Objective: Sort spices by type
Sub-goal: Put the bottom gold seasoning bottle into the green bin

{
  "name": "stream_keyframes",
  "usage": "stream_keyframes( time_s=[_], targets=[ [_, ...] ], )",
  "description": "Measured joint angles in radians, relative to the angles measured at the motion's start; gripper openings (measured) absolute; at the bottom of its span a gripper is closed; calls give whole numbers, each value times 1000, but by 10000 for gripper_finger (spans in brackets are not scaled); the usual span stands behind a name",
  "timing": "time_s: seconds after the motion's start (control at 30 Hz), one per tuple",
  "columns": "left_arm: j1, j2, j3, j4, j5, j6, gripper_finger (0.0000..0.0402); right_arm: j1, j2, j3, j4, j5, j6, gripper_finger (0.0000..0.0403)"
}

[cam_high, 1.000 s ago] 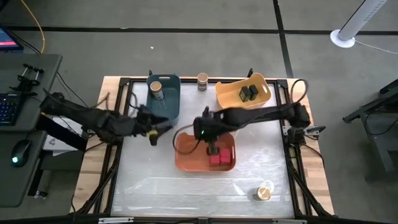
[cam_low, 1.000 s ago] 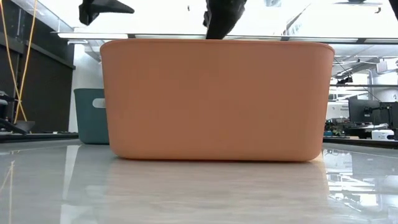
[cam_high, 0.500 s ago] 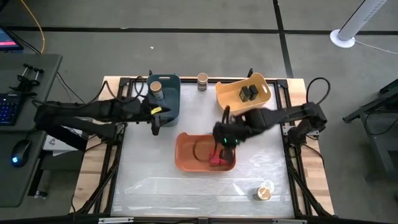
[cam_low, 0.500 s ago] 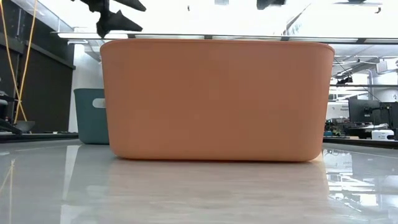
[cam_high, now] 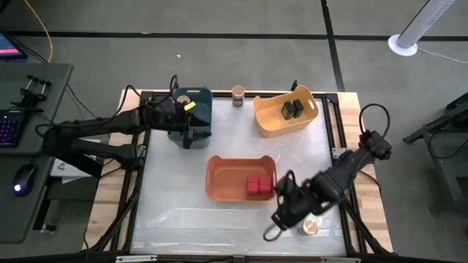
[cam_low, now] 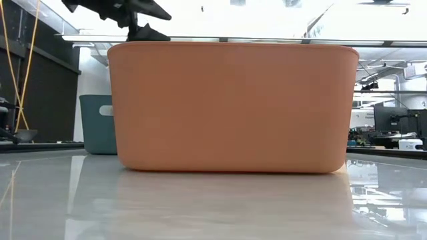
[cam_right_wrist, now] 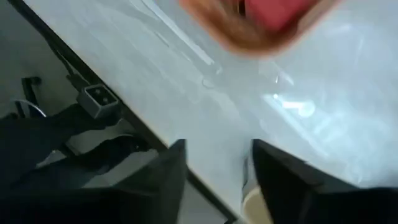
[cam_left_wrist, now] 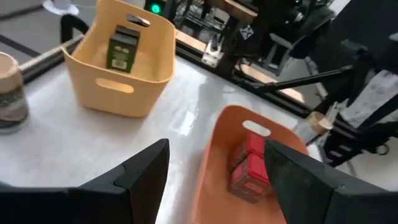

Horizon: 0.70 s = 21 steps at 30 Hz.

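Note:
Two red square tins lie in the orange bin. Two dark containers stand in the yellow bin. One tan-lidded jar sits in the blue bin, another stands at the table's far edge, and a third stands near the front right. My right gripper hovers open just left of that third jar, pointing steeply down. My left gripper hangs open at the blue bin's near side, with nothing between its fingers.
The orange bin fills the low view, with the blue bin behind it at the left. Bare table lies along the near edge and between the bins. A black frame borders the table on all sides.
My right gripper has risen out of the orange bin, leaving the red tins there. It has swung toward the table's near right, toward the front jar, rolling as it went. My left gripper has moved from the table's left toward the far edge, to the blue bin.

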Motion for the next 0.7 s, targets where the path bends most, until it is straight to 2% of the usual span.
stream_keyframes(
  time_s=[0.17,0.27,0.5,0.7],
  targets=[
    [-3,19,0,21,46,-62,245,81,30,0,-37,-50,172,279],
    [-10,26,0,23,63,-96,245,112,69,0,-75,-125,212,316],
    [-23,26,0,41,63,-120,245,142,155,0,-167,-305,237,336],
    [-23,26,0,46,63,-122,245,151,194,-1,-163,-342,245,336]
  ],
)
